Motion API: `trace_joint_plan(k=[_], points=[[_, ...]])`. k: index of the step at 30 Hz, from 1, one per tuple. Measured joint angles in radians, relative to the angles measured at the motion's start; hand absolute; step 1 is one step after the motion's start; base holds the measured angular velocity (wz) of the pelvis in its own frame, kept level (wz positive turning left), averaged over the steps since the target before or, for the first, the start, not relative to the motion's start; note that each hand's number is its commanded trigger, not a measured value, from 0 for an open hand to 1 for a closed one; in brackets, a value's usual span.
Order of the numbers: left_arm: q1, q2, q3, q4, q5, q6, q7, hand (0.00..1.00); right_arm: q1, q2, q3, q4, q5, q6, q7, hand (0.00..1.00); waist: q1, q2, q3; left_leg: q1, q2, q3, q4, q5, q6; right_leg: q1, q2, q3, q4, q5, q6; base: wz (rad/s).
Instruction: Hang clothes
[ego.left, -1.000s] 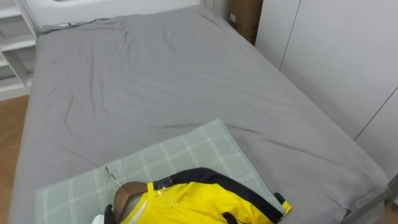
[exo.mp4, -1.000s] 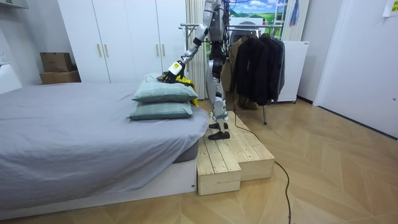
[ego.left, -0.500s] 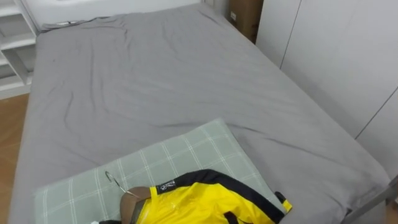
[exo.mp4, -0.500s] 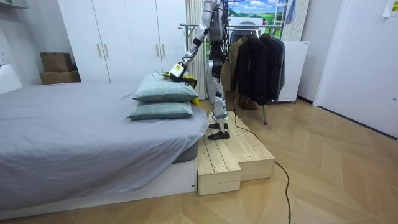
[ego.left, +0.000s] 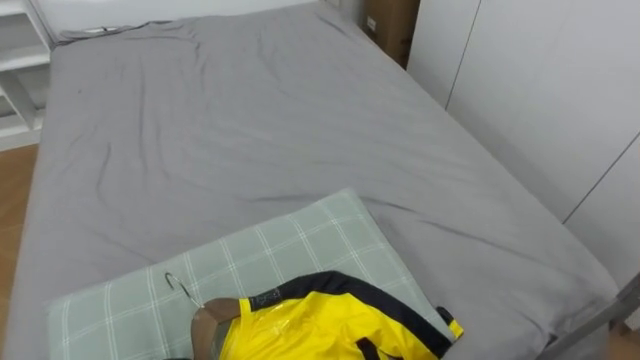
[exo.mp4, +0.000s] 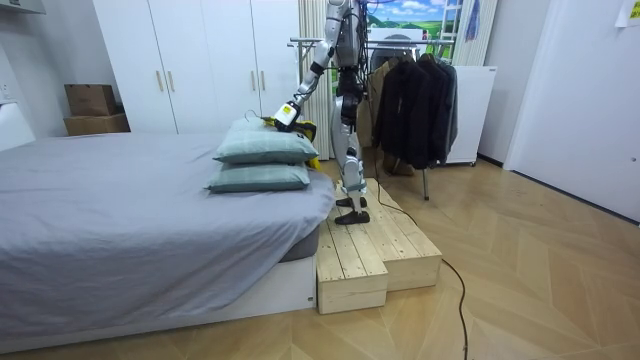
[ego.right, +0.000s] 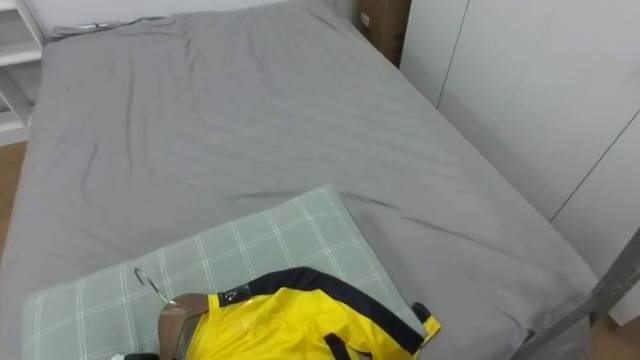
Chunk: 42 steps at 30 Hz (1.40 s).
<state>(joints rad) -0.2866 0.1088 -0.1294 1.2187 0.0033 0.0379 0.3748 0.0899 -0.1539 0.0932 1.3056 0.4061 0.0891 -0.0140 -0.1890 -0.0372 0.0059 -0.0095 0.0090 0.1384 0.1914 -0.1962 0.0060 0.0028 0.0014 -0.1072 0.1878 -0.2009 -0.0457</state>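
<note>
Yellow, dark-collared jacket (ego.left: 320, 325) on its wooden hanger (ego.left: 212, 322), lying on the green checked pillow (ego.left: 290, 245).
My left hand (exo.mp4: 285, 112) is at it; whether it pinches or lies spread I cannot tell. Lifting by cloth could slip the jacket off; the wire hook (ego.left: 180, 288) may snag the pillow. Collar print is unreadable.

1. The bed (ego.left: 250, 130) is spread with a wrinkled grey sheet (ego.left: 200, 90).
2. 2 green checked pillows are stacked at its near end: the lower pillow (exo.mp4: 260, 178) lies on the sheet and the upper pillow (exo.mp4: 265, 147) on top of it.
</note>
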Motion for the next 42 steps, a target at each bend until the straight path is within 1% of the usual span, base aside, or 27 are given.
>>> trace_joint_plan(k=[3,8,12,15,19,21,24,25,27,28,29,36,40,42], points=[[0.000,0.000,0.000,0.000,0.000,0.000,-0.002,1.00,-0.002,0.000,0.000,0.000,-0.013,-0.001,0.000,0.00,0.001,0.002,-0.0010,0.000,0.000,0.000,0.000,0.000,0.000,0.000,0.000,0.000,0.000,0.000,0.000,0.00],[0.000,-0.002,-0.002,0.000,-0.004,0.004,-0.007,1.00,-0.001,-0.002,0.001,0.000,-0.017,-0.001,0.000,0.00,0.000,0.008,-0.0049,0.001,0.000,0.000,0.000,0.000,0.000,0.001,0.000,-0.001,0.000,0.000,0.000,0.00],[0.000,-0.002,-0.001,0.000,-0.037,0.004,-0.007,1.00,-0.001,-0.002,0.001,-0.001,-0.016,-0.003,-0.007,0.00,-0.001,0.011,-0.0064,0.002,0.000,0.000,0.000,0.000,0.000,0.001,0.000,-0.001,0.000,0.000,0.000,0.00],[0.000,-0.003,-0.001,0.000,-0.076,0.003,-0.007,1.00,-0.001,0.000,0.000,-0.005,-0.011,-0.006,-0.018,0.00,-0.001,0.013,-0.0059,0.002,0.000,-0.001,0.000,0.000,0.000,0.002,0.000,-0.001,0.000,0.000,0.000,0.00],[0.000,-0.003,0.000,-0.012,-0.092,0.001,-0.013,1.00,0.009,-0.001,0.000,-0.031,-0.015,-0.015,-0.018,0.00,-0.002,0.018,-0.0036,0.003,0.000,-0.003,0.000,0.000,0.000,0.004,-0.001,-0.002,0.000,0.000,0.000,0.01],[0.000,-0.003,0.001,-0.029,-0.092,0.001,-0.013,1.00,0.008,-0.001,0.000,-0.032,-0.018,-0.024,-0.017,0.00,-0.001,0.020,-0.0025,0.005,0.000,-0.004,0.000,0.000,0.000,0.007,0.000,0.002,0.000,0.000,0.000,0.02],[0.000,-0.004,0.004,-0.065,-0.123,-0.001,-0.013,1.00,0.007,-0.001,0.003,-0.036,-0.017,-0.040,-0.018,0.00,0.001,0.023,0.0003,0.014,0.000,-0.003,0.002,0.000,0.000,0.016,0.000,0.004,-0.001,0.000,0.000,-0.01],[-0.001,-0.005,0.004,-0.086,-0.142,-0.004,-0.014,1.00,0.007,-0.001,0.004,-0.036,-0.016,-0.047,-0.019,0.00,0.004,0.025,0.0017,0.016,0.000,0.000,0.002,0.000,0.000,0.017,0.000,0.009,-0.001,0.000,0.000,-0.06],[-0.002,-0.005,0.002,-0.108,-0.171,-0.018,-0.015,1.00,-0.002,-0.002,0.005,-0.036,-0.018,-0.051,-0.020,0.00,0.003,0.030,0.0047,0.017,0.001,0.002,0.002,0.000,0.000,0.018,0.000,0.010,-0.001,0.001,0.001,-0.03],[-0.002,-0.005,0.002,-0.115,-0.175,-0.026,-0.018,1.00,-0.006,-0.003,0.005,-0.037,-0.018,-0.056,-0.019,0.00,0.002,0.034,0.0068,0.016,0.001,-0.002,0.003,0.000,0.000,0.018,0.000,0.005,-0.001,0.002,0.001,0.03],[-0.002,-0.005,0.002,-0.124,-0.175,-0.027,-0.023,1.00,-0.007,-0.003,0.005,-0.036,-0.019,-0.058,-0.020,0.00,-0.001,0.037,0.0085,0.013,0.001,-0.005,0.007,0.000,0.000,0.018,-0.001,-0.002,-0.001,0.002,0.001,0.04],[-0.001,-0.003,0.001,-0.176,-0.176,-0.027,-0.047,1.00,-0.010,-0.004,0.003,-0.033,-0.017,-0.068,-0.019,0.00,0.001,0.041,0.0079,0.007,0.000,-0.019,0.007,0.000,0.000,0.020,-0.004,-0.017,-0.001,0.002,0.001,0.09],[-0.001,0.022,0.002,-0.235,-0.166,-0.028,-0.088,1.00,-0.009,-0.003,0.001,-0.033,-0.021,-0.081,-0.015,0.00,0.003,0.043,0.0080,0.014,-0.001,-0.029,0.007,0.000,0.000,0.029,-0.002,-0.020,-0.002,0.002,0.001,0.03],[0.001,0.029,0.004,-0.257,-0.166,-0.028,-0.104,1.00,-0.002,-0.003,-0.001,-0.033,-0.024,-0.088,-0.009,0.00,0.003,0.044,0.0077,0.025,-0.001,-0.031,0.007,0.000,0.000,0.042,-0.002,-0.020,-0.003,0.002,0.001,0.00]])
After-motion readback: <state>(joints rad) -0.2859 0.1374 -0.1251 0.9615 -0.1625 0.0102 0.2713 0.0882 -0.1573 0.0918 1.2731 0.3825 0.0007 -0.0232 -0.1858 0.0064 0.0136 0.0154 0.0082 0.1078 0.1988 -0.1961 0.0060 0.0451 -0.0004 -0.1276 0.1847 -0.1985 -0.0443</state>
